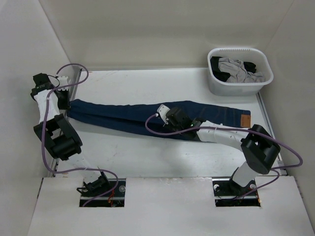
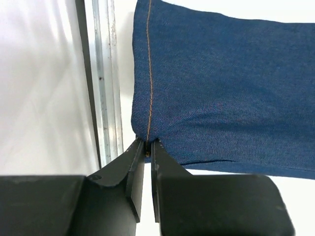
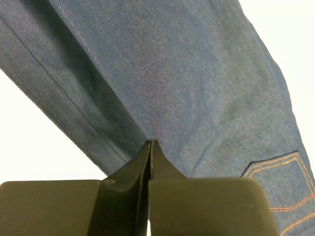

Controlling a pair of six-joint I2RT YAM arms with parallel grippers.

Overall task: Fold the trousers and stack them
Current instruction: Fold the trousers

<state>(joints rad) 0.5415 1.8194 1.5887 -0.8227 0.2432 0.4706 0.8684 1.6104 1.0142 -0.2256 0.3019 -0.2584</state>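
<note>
The trousers (image 1: 133, 114), dark navy jeans, lie stretched across the table from the left edge to the right, with the tan waistband patch (image 1: 242, 121) at the right end. My left gripper (image 1: 66, 104) is at the leg hem and starting to open; the left wrist view shows the jaws around the orange-stitched hem edge of the trousers (image 2: 221, 88), with the gripper (image 2: 147, 146) at that edge. My right gripper (image 1: 165, 116) is over the middle of the trousers. In the right wrist view it (image 3: 151, 142) is shut, its tips pinching the denim (image 3: 197, 73) at the edge of the upper leg, near a back pocket (image 3: 285, 187).
A white laundry basket (image 1: 236, 50) with grey and black garments (image 1: 237, 69) stands at the back right. A metal rail (image 2: 106, 73) runs along the table's left edge beside the hem. White walls close in the left, back and right.
</note>
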